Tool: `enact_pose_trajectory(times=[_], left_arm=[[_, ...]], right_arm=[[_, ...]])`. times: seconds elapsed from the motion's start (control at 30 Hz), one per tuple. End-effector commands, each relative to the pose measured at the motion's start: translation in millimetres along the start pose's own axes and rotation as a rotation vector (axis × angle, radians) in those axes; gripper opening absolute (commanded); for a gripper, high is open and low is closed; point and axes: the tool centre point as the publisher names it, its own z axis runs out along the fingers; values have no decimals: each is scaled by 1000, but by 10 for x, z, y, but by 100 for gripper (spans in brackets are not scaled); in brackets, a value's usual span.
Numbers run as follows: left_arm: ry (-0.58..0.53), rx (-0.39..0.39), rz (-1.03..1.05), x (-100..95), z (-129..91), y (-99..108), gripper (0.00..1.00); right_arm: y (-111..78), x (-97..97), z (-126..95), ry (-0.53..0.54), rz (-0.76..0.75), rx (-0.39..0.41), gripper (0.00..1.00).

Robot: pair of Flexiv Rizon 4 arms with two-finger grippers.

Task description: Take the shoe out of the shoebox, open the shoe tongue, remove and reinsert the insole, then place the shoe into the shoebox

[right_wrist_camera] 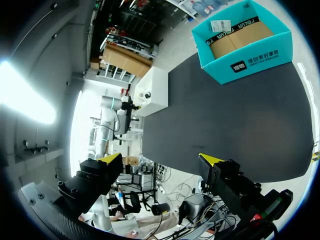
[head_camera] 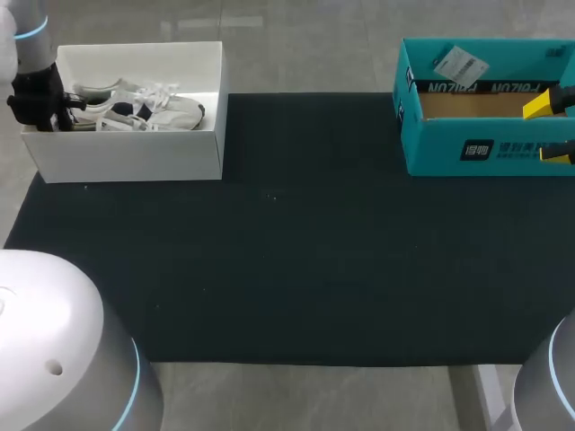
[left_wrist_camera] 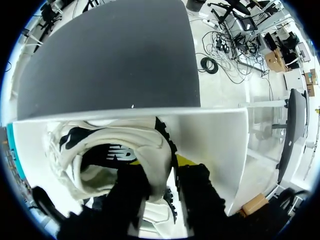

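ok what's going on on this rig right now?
The left gripper is down inside the white shoebox at the table's far left, right at the heel of the white shoe. Whether it has a real hold on the shoe cannot be told. The shoe lies in the box, not out on the dark mat. The right gripper is open and empty, off at the right side near the teal box, not touching it.

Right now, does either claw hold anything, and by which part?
Left claw astride the heel of the white lace-up sneaker; hold cannot be told. Right claw: nothing.
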Motion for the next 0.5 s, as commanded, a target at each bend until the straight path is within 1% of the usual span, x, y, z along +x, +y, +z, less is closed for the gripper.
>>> enact_pose_trajectory(times=[0.03,0.17,0.5], left_arm=[[-12,7,6,-3,5,30,0],[-20,13,15,12,-36,16,0],[-32,-3,33,-14,-364,79,0]], right_arm=[[4,-2,6,-3,1,1,100],[4,-2,6,-3,1,1,100],[4,-2,6,-3,1,1,100]])
